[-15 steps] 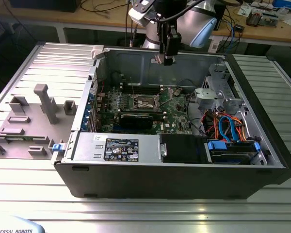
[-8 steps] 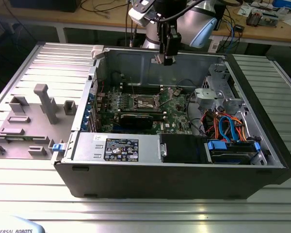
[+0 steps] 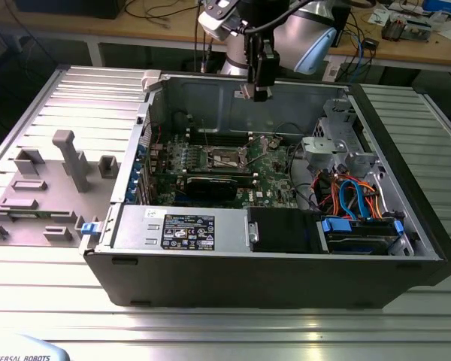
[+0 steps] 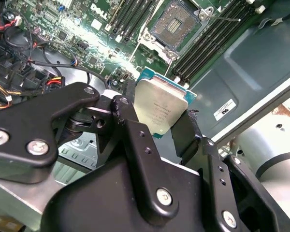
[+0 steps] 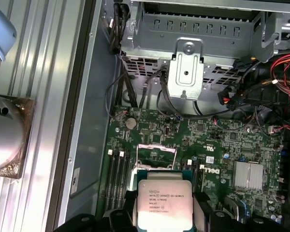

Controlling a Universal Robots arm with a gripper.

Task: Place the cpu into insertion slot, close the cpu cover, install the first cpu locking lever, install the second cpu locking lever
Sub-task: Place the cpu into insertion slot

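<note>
Black claw pinching silver-topped square cpu, held above dark square insertion slot. Step 1 in hand; prob. needs squaring w/ slot.

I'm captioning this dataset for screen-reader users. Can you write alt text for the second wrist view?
A black gripper holds the cpu, silver top facing the camera, by two opposite edges above a green motherboard. Beyond it the insertion slot sits open and empty, flanked by memory slots.
</note>
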